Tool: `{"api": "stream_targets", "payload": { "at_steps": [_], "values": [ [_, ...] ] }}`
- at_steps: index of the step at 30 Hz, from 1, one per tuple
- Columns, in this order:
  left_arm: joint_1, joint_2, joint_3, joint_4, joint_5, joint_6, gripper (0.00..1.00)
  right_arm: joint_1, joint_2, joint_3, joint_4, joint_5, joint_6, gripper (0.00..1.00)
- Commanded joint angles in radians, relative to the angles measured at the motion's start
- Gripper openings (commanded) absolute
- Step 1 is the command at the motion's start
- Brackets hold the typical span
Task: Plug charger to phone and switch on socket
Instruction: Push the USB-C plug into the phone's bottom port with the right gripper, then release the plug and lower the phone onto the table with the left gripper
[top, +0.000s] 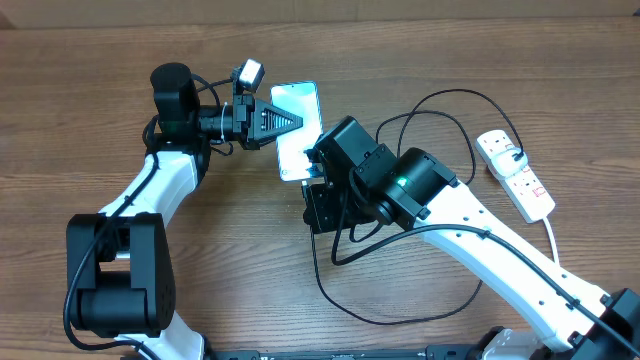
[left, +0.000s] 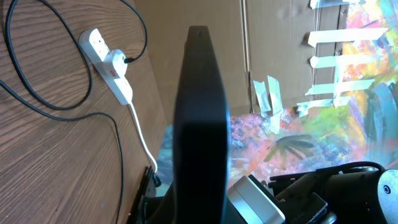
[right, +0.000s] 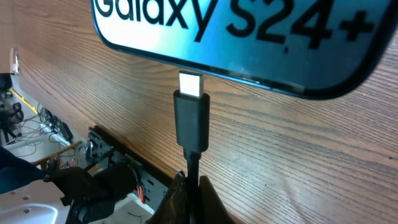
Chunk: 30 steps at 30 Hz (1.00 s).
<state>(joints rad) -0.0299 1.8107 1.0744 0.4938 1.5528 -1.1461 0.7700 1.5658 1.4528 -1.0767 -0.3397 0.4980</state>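
Note:
The phone (top: 298, 152) is held up above the wooden table in my left gripper, its "Galaxy S24+" end (right: 249, 37) toward my right gripper. My right gripper (right: 189, 186) is shut on the charger (right: 190, 124) just behind its black plug. The silver tip points at the phone's bottom edge and is right at it. In the overhead view the right gripper (top: 316, 182) sits just below the phone. My left gripper (top: 298, 122) is shut on the phone's upper half; the phone, seen edge-on, fills the middle of the left wrist view (left: 199, 124). The socket (top: 516, 176) lies at the far right.
The charger's black cable (top: 400, 310) loops widely under and around my right arm and runs to a white plug in the socket (left: 111, 62). The socket's white cord (left: 140, 130) trails toward the table edge. A cardboard wall stands behind the table.

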Motion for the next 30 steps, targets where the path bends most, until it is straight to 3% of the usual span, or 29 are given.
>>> {"api": "stream_targets", "payload": {
  "at_steps": [1,30],
  "values": [
    [0.013,0.000,0.014,0.005,0.023,-0.002,0.04,-0.001,-0.021,0.013,0.003,0.005,0.003,0.04],
    [0.013,0.000,0.014,0.004,0.027,0.031,0.04,-0.003,-0.021,0.013,0.032,0.069,0.004,0.04]
  ]
}}
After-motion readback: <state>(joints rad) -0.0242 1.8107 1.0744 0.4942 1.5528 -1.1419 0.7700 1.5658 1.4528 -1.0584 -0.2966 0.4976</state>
